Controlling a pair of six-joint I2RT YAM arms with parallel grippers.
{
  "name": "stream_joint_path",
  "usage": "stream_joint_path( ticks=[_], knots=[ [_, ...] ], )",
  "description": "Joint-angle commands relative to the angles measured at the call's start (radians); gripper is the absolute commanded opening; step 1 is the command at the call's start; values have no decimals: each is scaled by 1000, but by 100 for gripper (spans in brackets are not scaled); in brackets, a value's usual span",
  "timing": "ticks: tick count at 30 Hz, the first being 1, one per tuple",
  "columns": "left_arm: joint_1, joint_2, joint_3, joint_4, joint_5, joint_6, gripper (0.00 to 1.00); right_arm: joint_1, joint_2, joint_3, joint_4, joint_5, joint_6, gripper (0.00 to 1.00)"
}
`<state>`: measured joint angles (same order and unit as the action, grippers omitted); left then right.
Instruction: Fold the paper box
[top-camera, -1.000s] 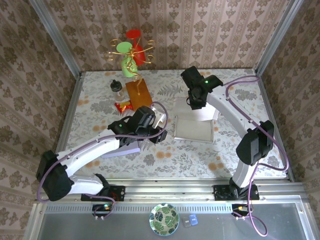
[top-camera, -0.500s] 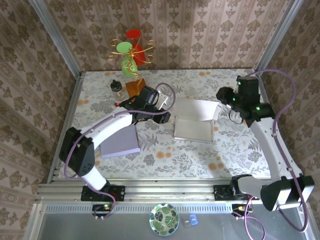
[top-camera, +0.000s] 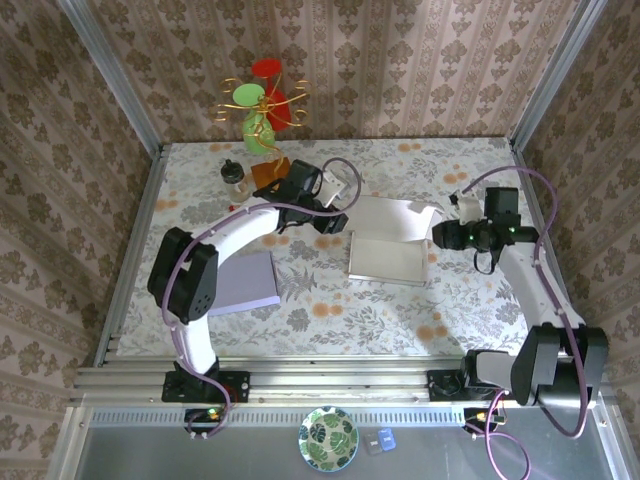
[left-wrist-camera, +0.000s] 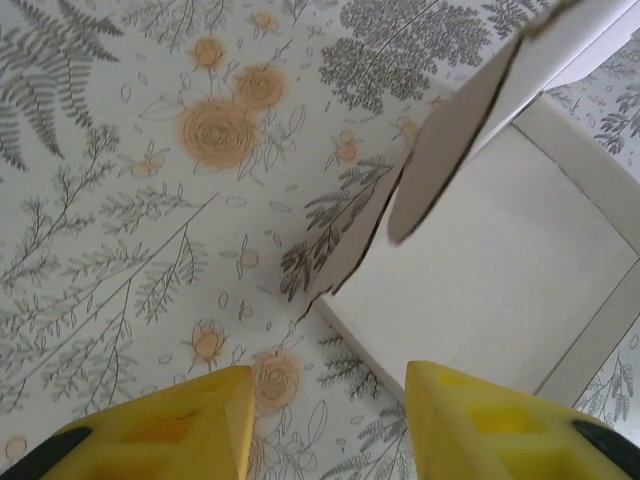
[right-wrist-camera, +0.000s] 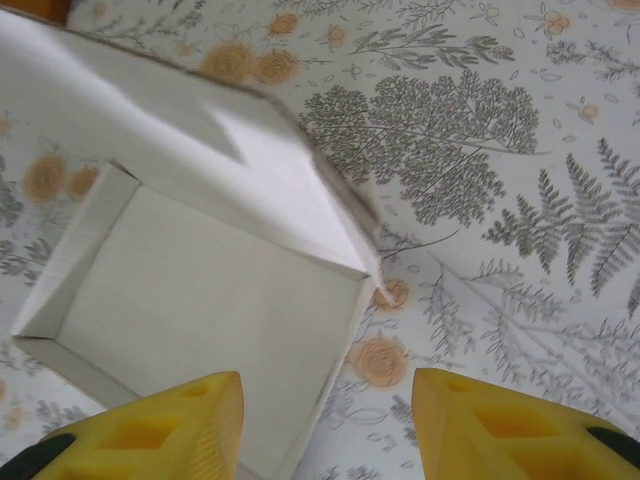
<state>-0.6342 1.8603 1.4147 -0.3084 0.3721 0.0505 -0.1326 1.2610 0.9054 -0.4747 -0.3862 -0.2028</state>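
The white paper box (top-camera: 388, 260) lies mid-table as a shallow open tray, its lid flap (top-camera: 395, 215) raised along the far side. My left gripper (top-camera: 335, 222) hovers at the box's left edge, open and empty. In the left wrist view the gripper (left-wrist-camera: 330, 430) straddles the tray's near corner (left-wrist-camera: 500, 290), with a rounded side flap (left-wrist-camera: 470, 120) standing up ahead. My right gripper (top-camera: 440, 235) is at the box's right edge, also open and empty. In the right wrist view that gripper (right-wrist-camera: 328, 430) spans the tray's right wall (right-wrist-camera: 345, 340), below the lid (right-wrist-camera: 180, 130).
A purple sheet (top-camera: 245, 283) lies left of the box under the left arm. An orange block (top-camera: 268, 172), a small bottle (top-camera: 236, 177) and a colourful wire ornament (top-camera: 260, 105) stand at the back left. A patterned bowl (top-camera: 328, 438) sits below the table's near rail.
The left arm swung back and right, bringing its gripper to the box's left edge. The right arm left the lid and came round to the box's right side. Both jaws have widened.
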Motion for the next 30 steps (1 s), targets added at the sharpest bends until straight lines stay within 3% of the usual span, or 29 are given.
stream_joint_path(
  ticks=[1, 12, 19, 24, 30],
  knots=[
    [4, 31, 39, 36, 30, 40, 45, -13, 61, 57, 22, -38, -122, 48],
    [7, 125, 151, 17, 37, 27, 42, -10, 218, 152, 26, -103, -93, 37],
    [6, 155, 187, 17, 68, 5, 25, 4, 262, 204, 7, -101, -92, 19],
    [4, 163, 197, 19, 77, -4, 14, 12, 266, 211, 8, -81, -91, 11],
    [-7, 170, 214, 18, 68, -6, 9, 38, 266, 224, -11, -43, -104, 4]
  ],
)
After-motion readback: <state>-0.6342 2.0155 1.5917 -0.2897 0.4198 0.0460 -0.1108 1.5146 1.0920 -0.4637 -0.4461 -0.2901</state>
